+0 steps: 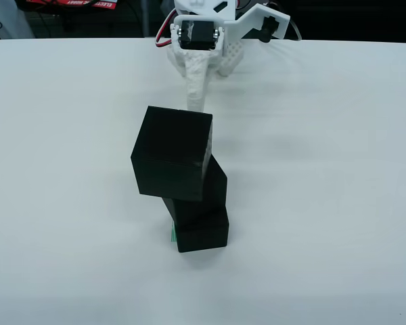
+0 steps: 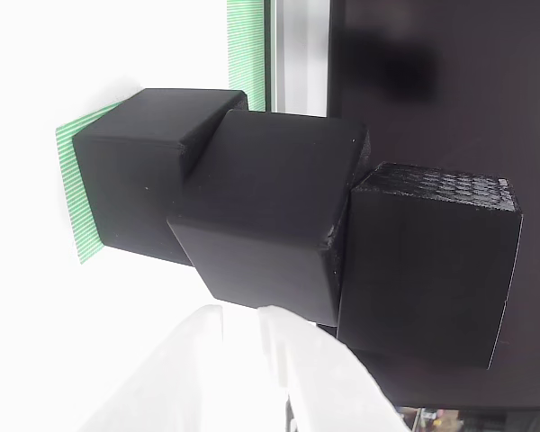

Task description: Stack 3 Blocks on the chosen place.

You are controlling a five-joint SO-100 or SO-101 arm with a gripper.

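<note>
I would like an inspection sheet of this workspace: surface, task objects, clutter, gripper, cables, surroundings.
Surface: white table, plain and matte.
Task objects: three black cubes stacked in a crooked column. The bottom cube sits on the green patch; the middle cube is twisted; the top cube is offset toward the left in the view from the front.
Clutter: nothing seen on the table.
Gripper: white gripper behind the stack, touching no cube; open or shut cannot be told.
Cables: red and white wires at the arm base.
Surroundings: dark background beyond the table's far edge, with a red item there.
</note>
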